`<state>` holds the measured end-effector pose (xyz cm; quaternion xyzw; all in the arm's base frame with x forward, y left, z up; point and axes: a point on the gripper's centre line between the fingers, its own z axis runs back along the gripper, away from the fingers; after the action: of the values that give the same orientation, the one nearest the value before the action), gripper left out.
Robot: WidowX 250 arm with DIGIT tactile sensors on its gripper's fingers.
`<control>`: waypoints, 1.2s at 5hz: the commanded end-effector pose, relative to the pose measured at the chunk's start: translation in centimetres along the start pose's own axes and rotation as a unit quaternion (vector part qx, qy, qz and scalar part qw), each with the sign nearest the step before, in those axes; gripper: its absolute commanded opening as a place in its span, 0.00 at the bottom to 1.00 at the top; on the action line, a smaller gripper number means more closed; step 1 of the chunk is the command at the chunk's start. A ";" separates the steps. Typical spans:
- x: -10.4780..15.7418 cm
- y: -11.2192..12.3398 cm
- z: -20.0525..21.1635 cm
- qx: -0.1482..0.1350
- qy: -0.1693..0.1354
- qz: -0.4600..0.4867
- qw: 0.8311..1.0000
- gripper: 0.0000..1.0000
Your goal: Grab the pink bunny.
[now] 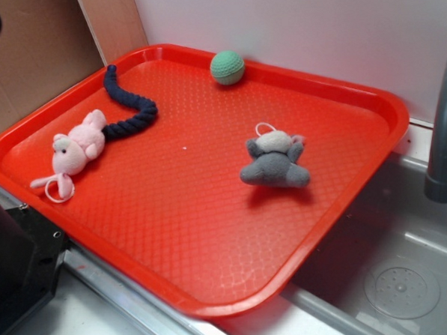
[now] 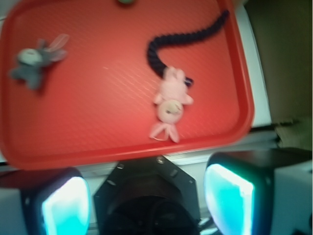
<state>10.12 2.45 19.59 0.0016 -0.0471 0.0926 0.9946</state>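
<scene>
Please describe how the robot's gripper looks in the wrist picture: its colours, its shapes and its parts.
The gripper has two broad black fingers with rounded corners; their inner faces glow pale cyan to white. Seen between them, but not part of the gripper, is a black, angular housing with small screws near its top edge. No cables or markings can be seen; the picture is somewhat blurred.

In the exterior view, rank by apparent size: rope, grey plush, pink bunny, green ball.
1. Dark blue rope.
2-3. Grey plush and pink bunny: look alike, unranked.
4. Green ball, though farthest from camera.
</scene>
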 end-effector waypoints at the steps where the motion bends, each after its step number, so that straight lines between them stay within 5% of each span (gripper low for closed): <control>1: 0.6 2.6 -5.4 0.013 -0.011 0.066 0.998 1.00; 3: 4.2 2.8 -12.9 0.016 -0.029 0.077 0.996 1.00; 5: 5.2 3.3 -17.6 0.043 -0.009 0.071 0.996 1.00; 6: 5.2 3.3 -18.4 0.039 0.000 0.067 0.997 0.00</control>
<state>16.18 6.73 1.70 0.0352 -0.0368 0.1641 0.9851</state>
